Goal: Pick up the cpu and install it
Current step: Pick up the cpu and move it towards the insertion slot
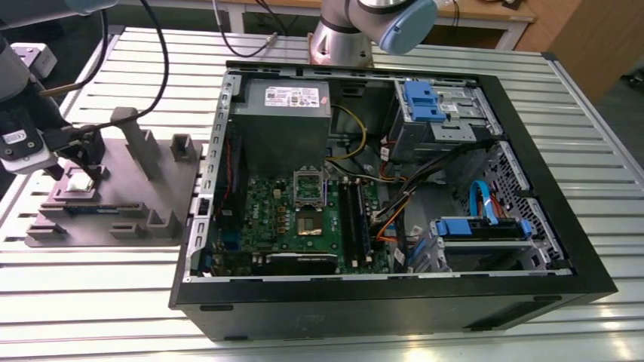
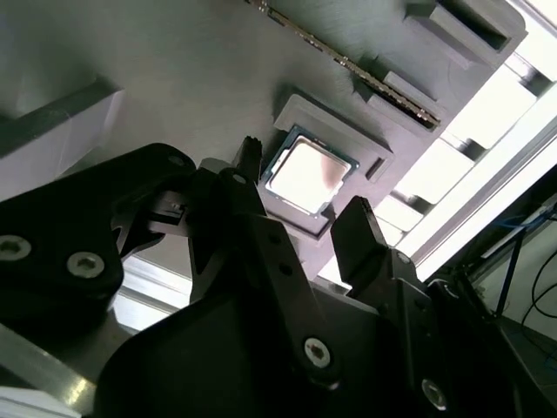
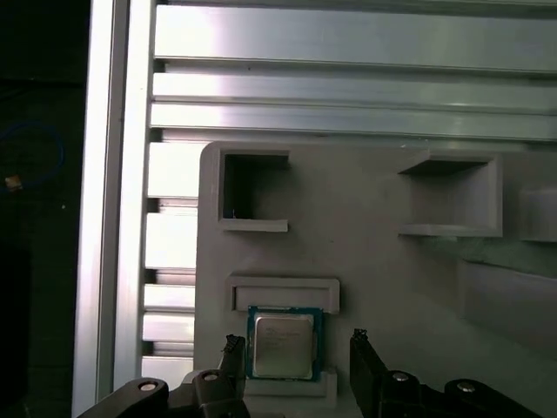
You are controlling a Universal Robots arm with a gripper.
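Note:
The cpu (image 3: 281, 344), a small square chip with a dull silver top and a green rim, lies flat in a recess of the grey fixture block (image 3: 365, 261). It also shows in the second wrist view (image 2: 306, 174) and, as a pale patch, in the exterior view (image 1: 80, 183). My gripper (image 3: 296, 340) is open, with one black fingertip (image 3: 232, 344) close beside the chip and the other (image 3: 359, 340) farther off on the opposite side. Seen from the exterior view, the gripper (image 1: 84, 164) hangs right over the fixture block at the left.
An open computer case (image 1: 563, 249) lies to the exterior view's right, with the motherboard (image 1: 292, 219) and its open socket (image 1: 310, 185) inside. A long memory stick (image 2: 365, 74) stands in the fixture near the chip. Upright posts (image 1: 131, 132) rise from the fixture. The table (image 1: 101, 302) is slatted aluminium.

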